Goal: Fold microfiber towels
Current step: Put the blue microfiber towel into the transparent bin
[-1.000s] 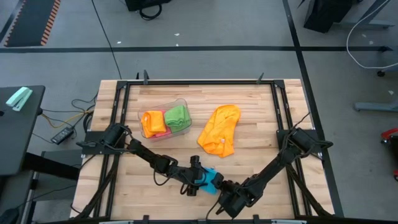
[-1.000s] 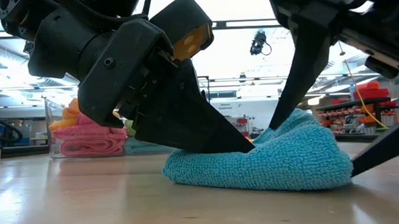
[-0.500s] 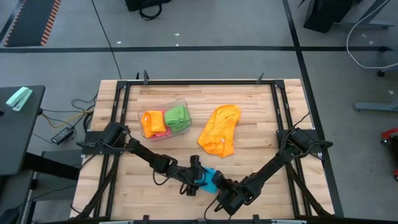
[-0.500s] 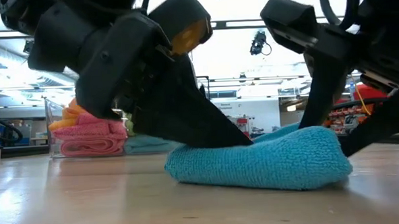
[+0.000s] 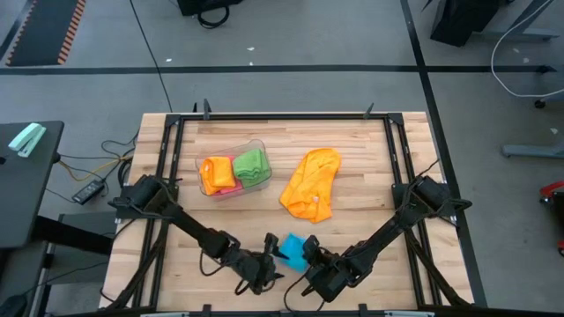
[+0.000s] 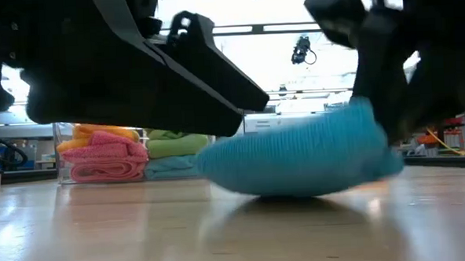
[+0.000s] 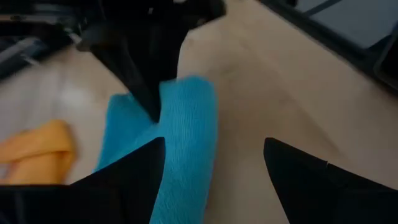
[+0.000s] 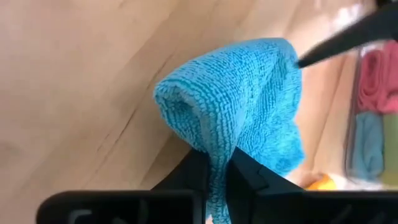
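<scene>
High view shows you the right tool (image 5: 310, 264) clamped on the blue towel (image 5: 292, 249) near the tabletop (image 5: 370, 176) front edge; left tool (image 5: 269, 275) fingers apart beside it

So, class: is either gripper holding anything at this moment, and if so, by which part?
The right gripper pinches the blue towel by one bunched edge, lifting it off the table. The left gripper is open, holding nothing.

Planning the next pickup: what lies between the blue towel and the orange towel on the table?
Only bare wood table separates the blue towel from the orange towel, seen in the high view.
</scene>
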{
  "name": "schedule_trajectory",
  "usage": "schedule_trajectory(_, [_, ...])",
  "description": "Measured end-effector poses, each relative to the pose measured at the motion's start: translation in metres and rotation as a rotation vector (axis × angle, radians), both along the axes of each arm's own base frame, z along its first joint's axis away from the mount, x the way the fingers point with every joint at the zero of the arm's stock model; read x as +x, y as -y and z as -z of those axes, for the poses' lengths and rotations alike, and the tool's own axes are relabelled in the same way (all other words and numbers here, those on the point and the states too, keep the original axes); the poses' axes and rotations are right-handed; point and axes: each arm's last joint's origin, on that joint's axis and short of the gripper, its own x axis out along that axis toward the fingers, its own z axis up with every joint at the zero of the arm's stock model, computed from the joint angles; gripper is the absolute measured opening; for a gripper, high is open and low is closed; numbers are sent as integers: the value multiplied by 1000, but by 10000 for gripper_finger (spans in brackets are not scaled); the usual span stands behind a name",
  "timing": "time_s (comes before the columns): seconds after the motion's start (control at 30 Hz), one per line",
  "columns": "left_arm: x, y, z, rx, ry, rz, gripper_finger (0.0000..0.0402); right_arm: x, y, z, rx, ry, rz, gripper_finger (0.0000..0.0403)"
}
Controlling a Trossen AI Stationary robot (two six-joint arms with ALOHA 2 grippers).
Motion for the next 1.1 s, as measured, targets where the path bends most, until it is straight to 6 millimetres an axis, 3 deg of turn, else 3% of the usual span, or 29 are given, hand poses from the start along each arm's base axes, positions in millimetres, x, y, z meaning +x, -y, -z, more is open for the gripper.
schedule_trajectory(0.27, [3, 5, -12, 176, 86, -93, 282, 2, 12, -31, 239, 42, 160, 39])
schedule_trajectory(0.9, [12, -10, -12, 178, 73, -179, 282, -2, 15, -53, 325, 125, 258, 39])
schedule_trajectory(1.1, [2, -8, -32, 234, 88, -227, 282, -1, 17, -53, 318, 127, 262, 39])
